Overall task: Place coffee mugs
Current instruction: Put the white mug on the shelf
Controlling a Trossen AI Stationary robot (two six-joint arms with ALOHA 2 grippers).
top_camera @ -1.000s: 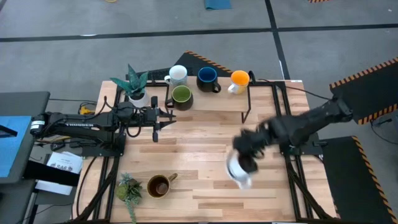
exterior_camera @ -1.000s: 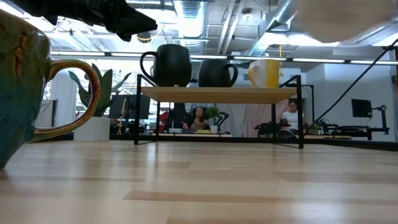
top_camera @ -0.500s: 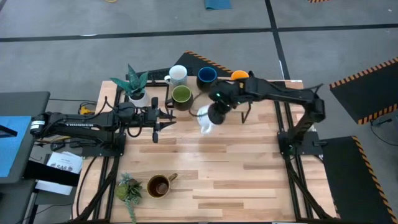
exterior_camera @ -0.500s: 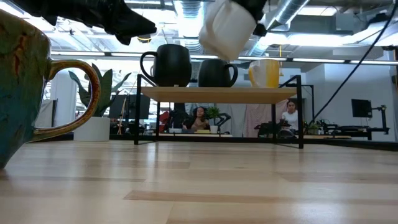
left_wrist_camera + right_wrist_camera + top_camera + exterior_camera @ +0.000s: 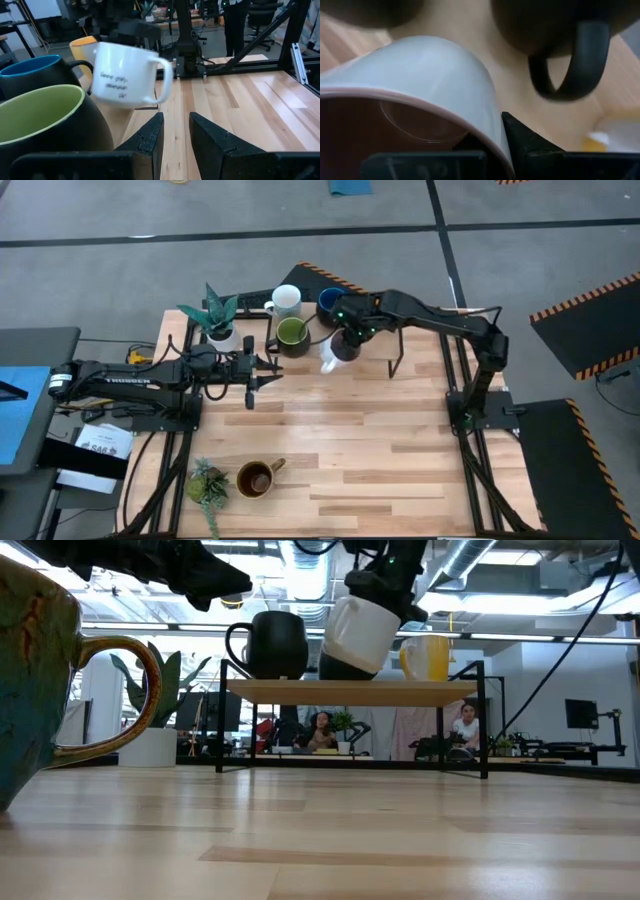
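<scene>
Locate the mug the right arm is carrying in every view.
High: white mug at the shelf's front edge, beside the green mug.
Low: top centre, tilted, above the shelf.
Left wrist: centre-left, handle showing.
Right wrist: fills the lower left.
Shared landmark: the blue mug behind it.

A light wooden table carries a low shelf along its far edge. Under the right gripper the shelf holds the olive green mug, dark blue mug, orange mug and a white mug. Well away, near the front edge, stand the brown mug and a small plant; another potted plant sits beside the left gripper.
</scene>
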